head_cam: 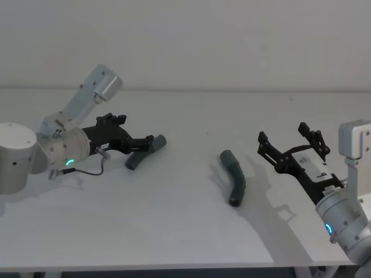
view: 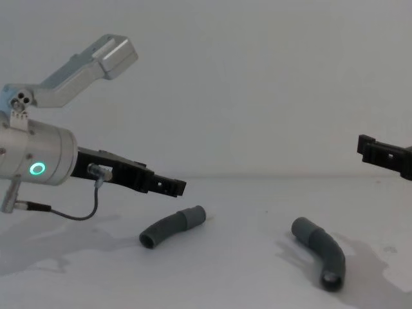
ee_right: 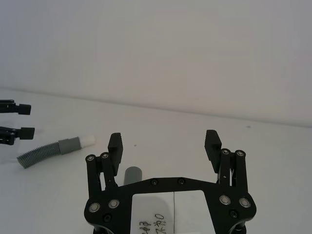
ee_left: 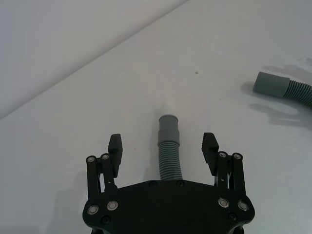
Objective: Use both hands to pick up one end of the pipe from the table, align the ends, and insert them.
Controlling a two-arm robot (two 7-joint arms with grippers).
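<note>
Spread left gripper (ee_left: 163,142) astride 1 pipe piece (ee_left: 169,131), above it in chest view; right gripper (ee_right: 163,140) spread.

Left pipe piece (head_cam: 145,152): dark grey elbow with a ribbed middle and smooth cuffs, lying flat on the white worktop (head_cam: 185,231), its narrow whitish tip (ee_right: 87,140) directed toward the robot's right. Right pipe piece (head_cam: 233,176): matching dark grey elbow, lying flat, well apart from the first, its wide cuff opening (view: 330,280) facing the robot.
</note>
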